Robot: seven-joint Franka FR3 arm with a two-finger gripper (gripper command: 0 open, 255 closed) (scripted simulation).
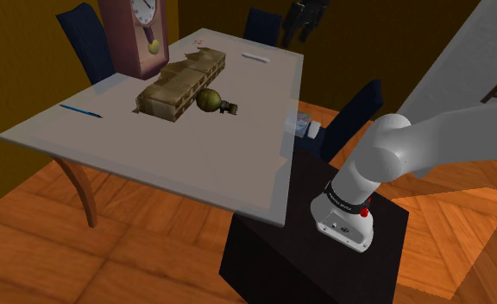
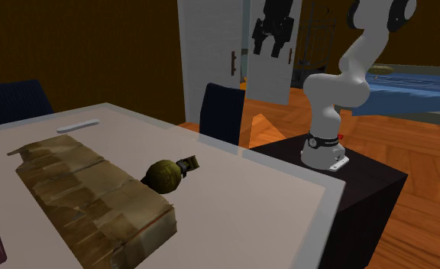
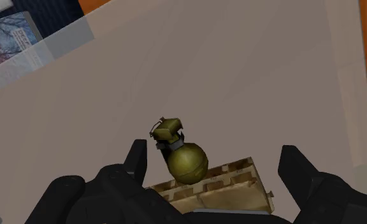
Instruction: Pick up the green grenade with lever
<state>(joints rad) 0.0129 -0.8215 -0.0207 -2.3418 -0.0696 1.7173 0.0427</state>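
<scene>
Fingers point(image 3: 136, 164): spread, empty, well above bench point(image 1: 238, 147). Green grenade point(image 3: 187, 159) lies on bench, touching tan block point(image 3: 227, 188). Block partly hidden behind my fingers. Rm: wood floor point(image 1: 152, 259), brown walls point(image 1: 14, 52).

Free from above and on three sides; walled on one.
Shoulder view: hemmed from 9 to 12 o'clock of the grenade point(image 1: 208, 101) by a touching tan block point(image 1: 179, 85); open over bare table point(image 1: 238, 147) from 1 to 8 o'clock; pendulum clock point(image 1: 135, 34) beyond the block, 10 o'clock.

A tan crumbling block point(image 1: 179, 85), blue pen point(image 1: 81, 110) and white bar point(image 1: 257, 58) lie on the pale table point(image 1: 152, 151).
</scene>
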